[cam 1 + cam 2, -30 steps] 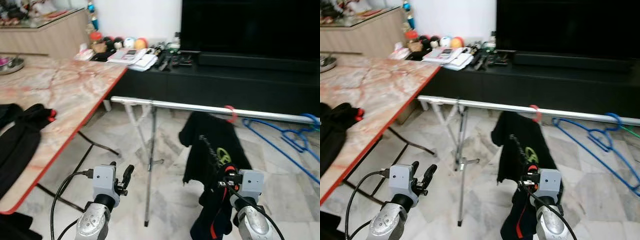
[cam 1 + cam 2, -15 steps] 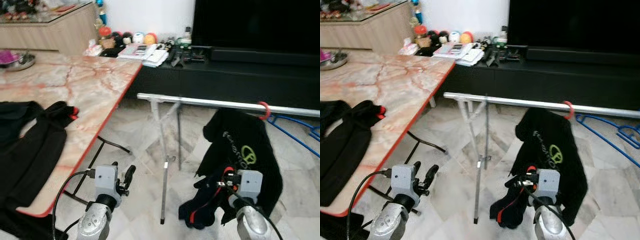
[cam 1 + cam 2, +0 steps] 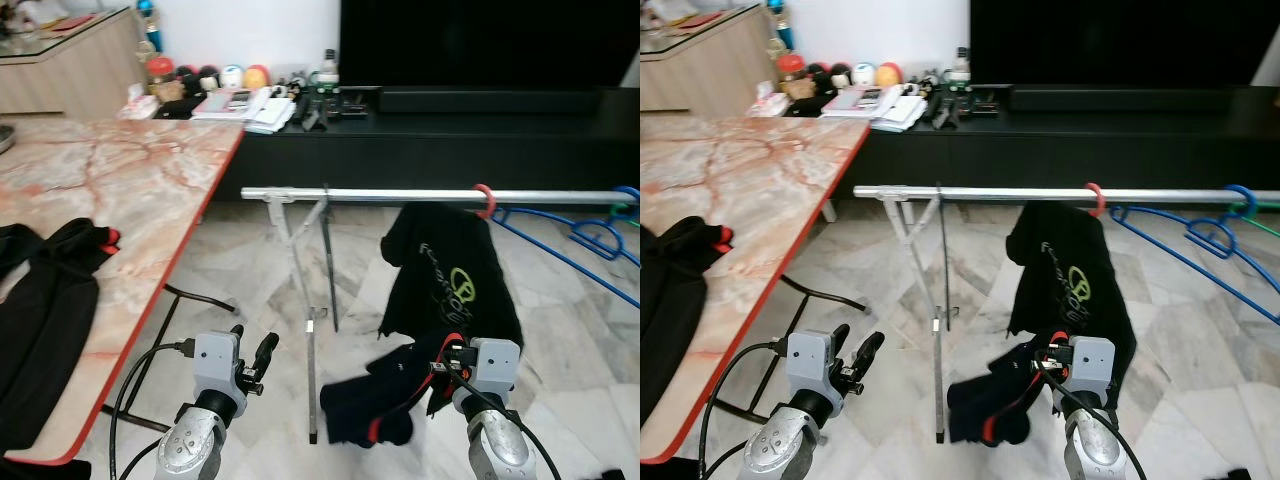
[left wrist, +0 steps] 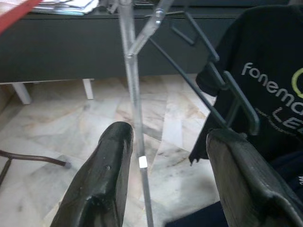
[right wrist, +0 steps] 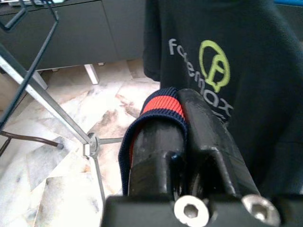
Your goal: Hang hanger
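Note:
A silver clothes rail (image 3: 400,194) on thin legs crosses the room ahead of me. On it a red hanger hook (image 3: 484,200) carries a black T-shirt (image 3: 452,285) with a green logo. My right gripper (image 3: 446,352) is low in front of that shirt, shut on a dark garment with a red stripe (image 3: 365,412) that droops to its left. In the right wrist view the fingers (image 5: 156,137) pinch the garment's red-banded edge (image 5: 160,107). My left gripper (image 3: 252,342) is open and holds nothing; the rail's leg (image 4: 135,109) shows between its fingertips.
A marble table with a red edge (image 3: 150,180) runs along the left, with black clothes (image 3: 40,300) lying on it. Blue hangers (image 3: 600,232) hang at the rail's right end. A low black TV console (image 3: 450,130) stands behind the rail. Tiled floor lies below.
The whole view has swung, so the camera moved. The dark garment in my right gripper now spreads out to the left of it instead of hanging straight beneath.

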